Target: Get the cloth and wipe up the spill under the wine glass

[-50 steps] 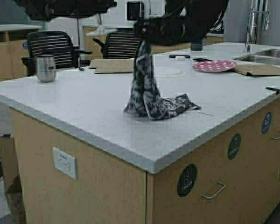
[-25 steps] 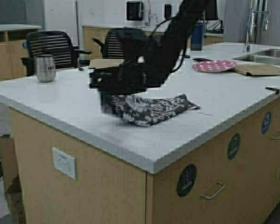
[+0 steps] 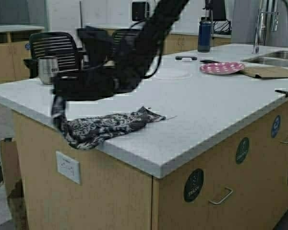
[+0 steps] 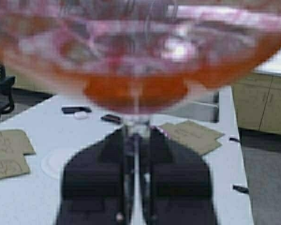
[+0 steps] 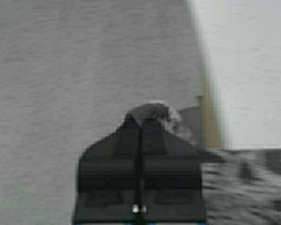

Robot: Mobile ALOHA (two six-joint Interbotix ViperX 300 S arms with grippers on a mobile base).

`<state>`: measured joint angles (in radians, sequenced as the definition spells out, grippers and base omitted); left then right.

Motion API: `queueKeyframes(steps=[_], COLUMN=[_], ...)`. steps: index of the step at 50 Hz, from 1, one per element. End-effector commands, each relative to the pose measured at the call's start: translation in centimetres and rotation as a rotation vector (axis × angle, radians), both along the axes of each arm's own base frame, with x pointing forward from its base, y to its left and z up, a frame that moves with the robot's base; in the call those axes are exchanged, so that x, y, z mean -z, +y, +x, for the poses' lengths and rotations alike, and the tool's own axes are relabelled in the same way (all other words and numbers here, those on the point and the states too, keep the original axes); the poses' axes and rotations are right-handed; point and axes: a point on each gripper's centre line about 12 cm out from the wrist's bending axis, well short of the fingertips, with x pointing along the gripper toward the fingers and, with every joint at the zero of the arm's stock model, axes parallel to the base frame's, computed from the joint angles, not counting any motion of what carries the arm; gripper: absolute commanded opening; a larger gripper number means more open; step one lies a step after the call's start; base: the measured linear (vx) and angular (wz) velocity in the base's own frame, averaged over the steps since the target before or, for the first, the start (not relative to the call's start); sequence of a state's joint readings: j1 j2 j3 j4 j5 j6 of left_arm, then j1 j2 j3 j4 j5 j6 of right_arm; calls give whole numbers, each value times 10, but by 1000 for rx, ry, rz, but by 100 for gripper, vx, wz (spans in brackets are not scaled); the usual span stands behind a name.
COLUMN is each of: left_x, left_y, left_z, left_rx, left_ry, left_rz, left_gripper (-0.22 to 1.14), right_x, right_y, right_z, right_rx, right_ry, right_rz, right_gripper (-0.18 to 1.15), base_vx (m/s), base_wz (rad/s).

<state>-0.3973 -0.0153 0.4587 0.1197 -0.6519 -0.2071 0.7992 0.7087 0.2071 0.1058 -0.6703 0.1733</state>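
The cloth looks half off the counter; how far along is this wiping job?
Done: the left gripper holds the wine glass by its stem, lifted clear. In hand: the right gripper grips one end of the cloth at the counter's left edge, with that end hanging over it and the rest flat on top. Left: I see no spill, so whether wiping is finished is unclear; the glass is not set down.

One cloth (image 3: 105, 127), one wine glass (image 4: 136, 61), one steel tumbler (image 3: 48, 70), one pink plate (image 3: 222, 67), two chairs (image 3: 55, 48).

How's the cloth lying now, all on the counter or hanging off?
Partly off. The cloth lies stretched flat on the counter, its left end drooping over the edge, pinched in the right gripper.
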Motion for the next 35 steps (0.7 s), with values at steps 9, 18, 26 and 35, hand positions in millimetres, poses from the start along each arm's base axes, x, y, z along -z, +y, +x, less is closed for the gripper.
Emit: queueKeyframes(steps=[9, 18, 26, 35], left_x=[27, 71, 112, 157], left_y=[-9, -15, -21, -27], left_z=[15, 25, 31, 37], left_rx=[11, 24, 49, 76], left_ry=[12, 51, 70, 79], left_rz=[1, 24, 51, 67], left_gripper=[32, 32, 32, 32], right_x=[3, 10, 20, 25], right_y=[-134, -140, -142, -147], right_z=[50, 47, 43, 39], right_rx=[282, 285, 287, 291], right_ry=[44, 52, 73, 86], right_rz=[-19, -37, -52, -63], right_gripper=[7, 7, 7, 7], base_vx=[0, 0, 0, 0], base_wz=[-1, -1, 0, 0])
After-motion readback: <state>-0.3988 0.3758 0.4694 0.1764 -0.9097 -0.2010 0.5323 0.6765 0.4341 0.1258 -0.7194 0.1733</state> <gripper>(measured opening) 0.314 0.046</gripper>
